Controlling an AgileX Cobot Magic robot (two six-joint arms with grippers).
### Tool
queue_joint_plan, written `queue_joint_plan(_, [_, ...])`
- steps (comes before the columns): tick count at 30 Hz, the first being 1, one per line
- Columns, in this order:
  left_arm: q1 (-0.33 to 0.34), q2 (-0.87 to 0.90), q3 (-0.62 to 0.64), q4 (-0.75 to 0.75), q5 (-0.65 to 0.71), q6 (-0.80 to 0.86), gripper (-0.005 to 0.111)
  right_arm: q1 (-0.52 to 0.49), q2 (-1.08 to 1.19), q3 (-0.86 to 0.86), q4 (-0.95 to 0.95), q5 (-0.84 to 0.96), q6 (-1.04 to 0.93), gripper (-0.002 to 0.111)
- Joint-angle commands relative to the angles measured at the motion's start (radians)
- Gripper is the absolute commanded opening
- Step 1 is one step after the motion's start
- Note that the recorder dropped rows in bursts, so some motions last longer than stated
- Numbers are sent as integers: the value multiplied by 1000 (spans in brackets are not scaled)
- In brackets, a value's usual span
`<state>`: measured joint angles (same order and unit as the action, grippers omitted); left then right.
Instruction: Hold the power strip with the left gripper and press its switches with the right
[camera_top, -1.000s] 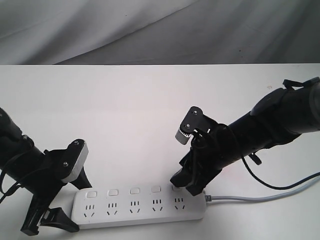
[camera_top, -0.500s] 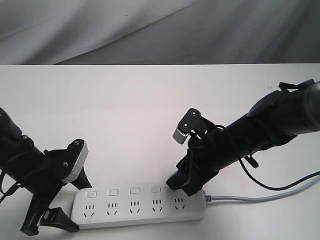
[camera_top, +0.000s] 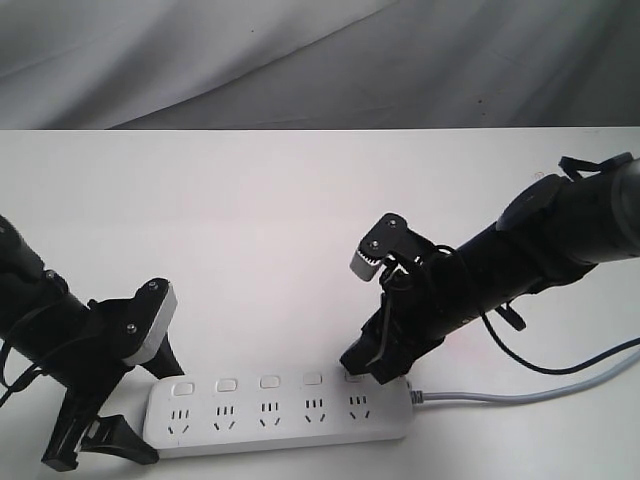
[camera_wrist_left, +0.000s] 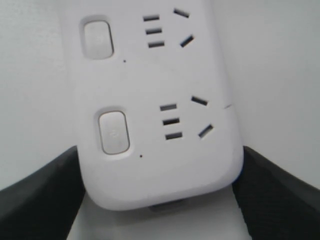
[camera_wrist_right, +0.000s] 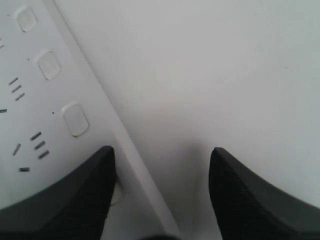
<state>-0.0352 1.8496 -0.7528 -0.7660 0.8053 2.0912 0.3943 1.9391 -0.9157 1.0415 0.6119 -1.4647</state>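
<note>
In the exterior view, the power strip (camera_top: 280, 412) is seen lying flat along the near edge of the white desk (camera_top: 280, 220); its grey cord (camera_top: 520, 392) is led off to the right; a grey cloth backdrop (camera_top: 300, 60) is hung behind the desk. The strip's left end is straddled by the left fingers (camera_top: 115, 438), one at the far side and one at the near side. The right fingers (camera_top: 360, 355) are lowered over the cord end, where the last of the five switches (camera_top: 269, 382) is largely hidden by them; contact with it cannot be told; a black cable (camera_top: 520, 358) is looped under that arm.

In the left wrist view, the rounded end of the power strip (camera_wrist_left: 160, 165) is clamped between the left fingers (camera_wrist_left: 40, 195), each pressed against one long edge; two switches (camera_wrist_left: 114, 131) and two socket sets are shown.

In the right wrist view, the right fingers (camera_wrist_right: 260, 195) are held apart; one is set over the power strip (camera_wrist_right: 30, 150) beside a row of switches (camera_wrist_right: 75, 120), the other over bare desk (camera_wrist_right: 210, 65).
</note>
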Motion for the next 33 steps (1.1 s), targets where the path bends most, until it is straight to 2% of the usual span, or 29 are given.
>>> queue_joint_plan(1, [-5,2,5,20,-20,2,42,-24,21,18,-135,-96,-17,51])
queue_joint_plan(12, [-5,2,5,20,-20,2,42,-24,-27,18,-45,-71,-27,51])
queue_joint_plan(19, [-5,2,5,20,-20,2,42,-24,-278,18,65,-86,-78,51])
queue_joint_plan(29, [-5,2,5,20,-20,2,42,-24,-643,18,102,-263,-21,51])
queue_joint_plan(33, [-5,2,5,20,-20,2,42,-24,-781,18,102,-329,-9,46])
